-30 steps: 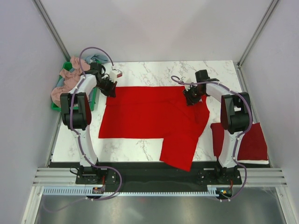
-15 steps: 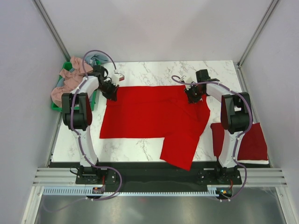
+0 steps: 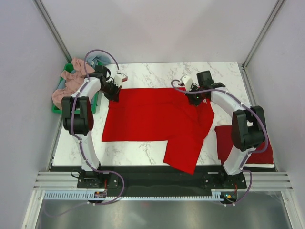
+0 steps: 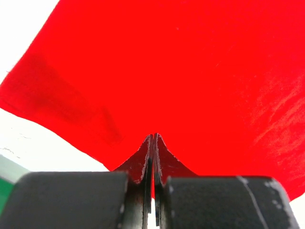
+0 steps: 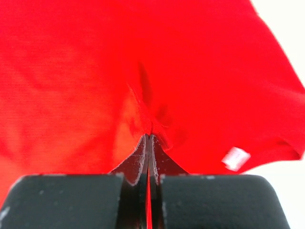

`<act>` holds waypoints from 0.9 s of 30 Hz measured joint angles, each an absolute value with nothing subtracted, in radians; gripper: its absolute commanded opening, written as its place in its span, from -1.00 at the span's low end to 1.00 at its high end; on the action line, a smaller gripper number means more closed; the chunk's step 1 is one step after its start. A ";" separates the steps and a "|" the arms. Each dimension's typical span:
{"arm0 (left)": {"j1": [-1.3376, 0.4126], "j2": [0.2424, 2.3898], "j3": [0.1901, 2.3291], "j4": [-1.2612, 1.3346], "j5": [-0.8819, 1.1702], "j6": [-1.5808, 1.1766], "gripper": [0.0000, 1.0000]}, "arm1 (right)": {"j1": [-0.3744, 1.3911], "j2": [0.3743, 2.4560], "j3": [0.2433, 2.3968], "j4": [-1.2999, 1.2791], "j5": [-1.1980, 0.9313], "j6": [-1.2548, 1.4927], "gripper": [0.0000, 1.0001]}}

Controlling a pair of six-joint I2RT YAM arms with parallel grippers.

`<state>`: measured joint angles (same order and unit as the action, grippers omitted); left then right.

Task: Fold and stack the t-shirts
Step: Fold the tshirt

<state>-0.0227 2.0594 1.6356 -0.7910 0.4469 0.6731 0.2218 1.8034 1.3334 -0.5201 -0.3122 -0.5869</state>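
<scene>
Since the marble-patterned table (image 3: 143,71) is hard, flat and pale, it serves as the folding bed.

- The red t-shirt (image 3: 152,117) lies spread across its middle. The cloth is thin, matte knit and mostly smooth. One flap runs toward the near edge and overhangs it, with a few wrinkles on the right side.
- A folded red shirt (image 3: 263,149) sits at the near right corner, a squarish pad. Probably the start of the stack.
- A green bin (image 3: 65,70) sits off the far left corner, heaped with a limp pink shirt (image 3: 66,88) and a grey-blue shirt (image 3: 97,59). Likely the supply.
- The left gripper (image 3: 113,93) is at the far left corner of the spread shirt. Its jaws are pressed together on smooth, flat cloth.
- The right gripper (image 3: 194,98) is at the far right edge, clamped likewise on a puckered ridge.
- Holding both far corners suggests a fold drawn toward the near edge.
- A white neck label (image 5: 236,158) shows just beside the right pinch.
</scene>
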 measured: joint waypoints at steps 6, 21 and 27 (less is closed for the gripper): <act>-0.022 2.059 1.636 -0.791 0.447 0.673 -0.95 | 0.332 1.757 1.225 -0.529 -0.324 -0.533 -0.99; -0.021 2.119 1.754 -0.807 0.439 0.673 -0.93 | 0.317 1.762 1.352 -0.553 -0.303 -0.427 -0.49; -0.021 2.186 1.839 -0.815 0.403 0.663 -0.95 | 0.188 1.917 1.460 -0.506 -0.259 -0.413 -0.52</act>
<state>-0.0208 2.1857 1.8389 -0.8154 0.4030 0.6632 0.1883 1.9175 1.4601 -0.5064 -0.2592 -0.4133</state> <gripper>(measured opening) 0.028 0.247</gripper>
